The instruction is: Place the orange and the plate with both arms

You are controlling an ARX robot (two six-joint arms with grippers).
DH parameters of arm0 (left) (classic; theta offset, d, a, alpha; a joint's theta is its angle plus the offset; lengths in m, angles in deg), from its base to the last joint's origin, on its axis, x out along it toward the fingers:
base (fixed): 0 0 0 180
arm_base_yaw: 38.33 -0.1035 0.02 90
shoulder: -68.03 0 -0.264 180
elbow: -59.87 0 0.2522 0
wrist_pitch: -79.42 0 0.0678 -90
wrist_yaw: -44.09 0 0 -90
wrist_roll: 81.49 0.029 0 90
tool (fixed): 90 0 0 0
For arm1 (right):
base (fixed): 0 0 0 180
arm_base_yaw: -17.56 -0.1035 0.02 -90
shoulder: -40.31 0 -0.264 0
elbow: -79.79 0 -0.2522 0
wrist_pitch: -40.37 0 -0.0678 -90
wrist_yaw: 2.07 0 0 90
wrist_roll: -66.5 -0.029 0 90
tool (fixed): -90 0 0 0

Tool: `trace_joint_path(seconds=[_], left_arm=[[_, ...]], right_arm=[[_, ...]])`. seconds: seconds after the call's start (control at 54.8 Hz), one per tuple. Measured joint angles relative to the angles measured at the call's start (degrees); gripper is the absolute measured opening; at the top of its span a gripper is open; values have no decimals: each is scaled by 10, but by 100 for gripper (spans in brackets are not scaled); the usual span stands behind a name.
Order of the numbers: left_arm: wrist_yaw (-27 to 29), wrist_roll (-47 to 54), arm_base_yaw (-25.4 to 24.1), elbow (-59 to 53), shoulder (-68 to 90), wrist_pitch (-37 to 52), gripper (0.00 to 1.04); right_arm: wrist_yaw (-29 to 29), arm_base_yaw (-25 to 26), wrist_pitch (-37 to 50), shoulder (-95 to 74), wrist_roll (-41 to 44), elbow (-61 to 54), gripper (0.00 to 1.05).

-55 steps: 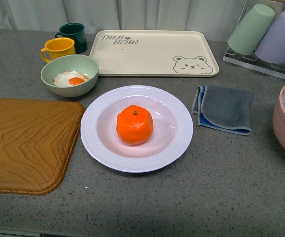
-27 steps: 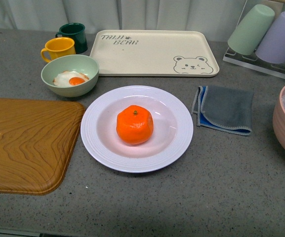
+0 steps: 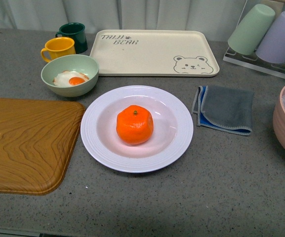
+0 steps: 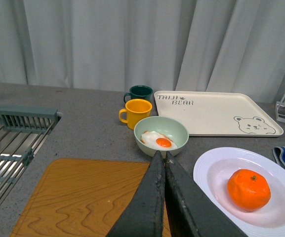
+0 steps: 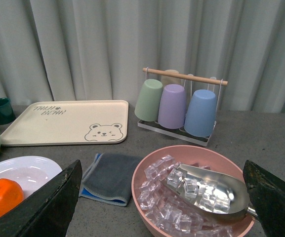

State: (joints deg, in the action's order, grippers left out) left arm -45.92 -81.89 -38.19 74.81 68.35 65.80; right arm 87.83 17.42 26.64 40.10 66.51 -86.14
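The orange lumpy mandarin [image 3: 134, 124] sits centred in the glossy white ridged-rim plate [image 3: 182, 133], ahead of the left claw [image 4: 161, 155], whose jaws are pressed together, and off to one side of the widely spread right claw [image 5: 162, 165]. Tilt the plate and the fruit may roll off. Neither arm shows in the front view.

Grey countertop [image 3: 231, 187] — pale curtain [image 4: 107, 44] behind.
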Motion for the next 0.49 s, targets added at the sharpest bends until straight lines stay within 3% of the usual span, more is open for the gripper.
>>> trace_joint_path(seconds=[0.365,0.493], left_arm=[[0,0,0,0,-1,0,66],[0,0,0,0,-1,0,90]], right_arm=[[0,0,0,0,0,0,95],[111,-51,-77,-72,67,34,95]])
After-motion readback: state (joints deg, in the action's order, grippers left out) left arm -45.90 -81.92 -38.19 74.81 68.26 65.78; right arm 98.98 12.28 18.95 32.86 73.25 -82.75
